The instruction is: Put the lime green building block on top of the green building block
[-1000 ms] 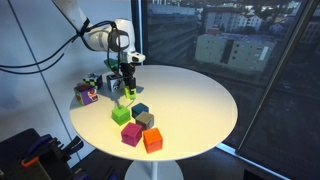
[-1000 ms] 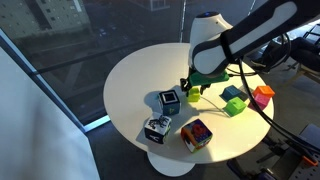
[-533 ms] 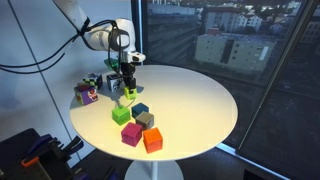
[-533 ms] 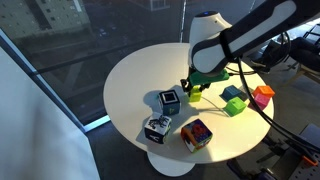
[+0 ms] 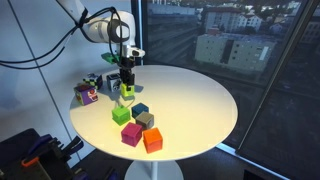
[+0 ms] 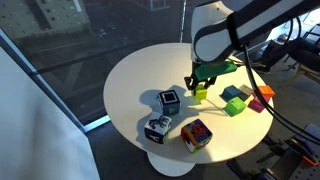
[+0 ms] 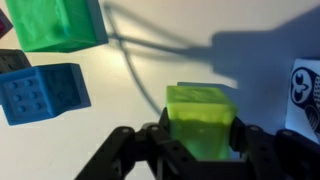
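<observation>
**Q:** What does the end effector (image 7: 203, 140) grip?
**A:** Its fingers pinch the lime green building block (image 7: 203, 115) from two sides, over the round white surface (image 5: 190, 100).

**Q:** Where is the green building block (image 5: 122, 114)?
**A:** It rests on the surface near the held block, beside a teal block (image 5: 140, 109). In the wrist view it sits at upper left.

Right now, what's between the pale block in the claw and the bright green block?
Nothing: the wrist view shows bare table between the lime green block and the green block; a blue block sits aside.
</observation>
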`<state>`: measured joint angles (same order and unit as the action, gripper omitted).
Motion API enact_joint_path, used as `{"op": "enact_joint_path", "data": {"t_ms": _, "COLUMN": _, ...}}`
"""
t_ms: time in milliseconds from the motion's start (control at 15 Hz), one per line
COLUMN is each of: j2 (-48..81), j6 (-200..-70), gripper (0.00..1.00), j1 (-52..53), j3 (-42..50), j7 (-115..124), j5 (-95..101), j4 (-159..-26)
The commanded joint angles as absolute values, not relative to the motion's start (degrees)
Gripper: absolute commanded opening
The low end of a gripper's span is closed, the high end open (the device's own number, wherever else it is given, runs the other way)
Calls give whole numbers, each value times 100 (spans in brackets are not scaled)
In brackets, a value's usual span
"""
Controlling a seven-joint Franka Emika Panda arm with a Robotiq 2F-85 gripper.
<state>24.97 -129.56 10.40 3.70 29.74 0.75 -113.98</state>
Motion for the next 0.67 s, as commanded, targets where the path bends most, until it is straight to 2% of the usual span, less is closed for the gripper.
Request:
{"op": "enact_joint_path", "data": {"t_ms": 0, "j2": 2152, "j6": -12595, "gripper": 27, "j1": 933, "j3": 288, "j7": 2672, "j5": 125, "j4": -11563}}
{"op": "enact_joint_path", "data": {"t_ms": 600, "j2": 1487, "j6": -12427, "gripper": 27, "j1": 886, "j3": 289, "j7": 2347, "j5": 337, "j4": -12202}}
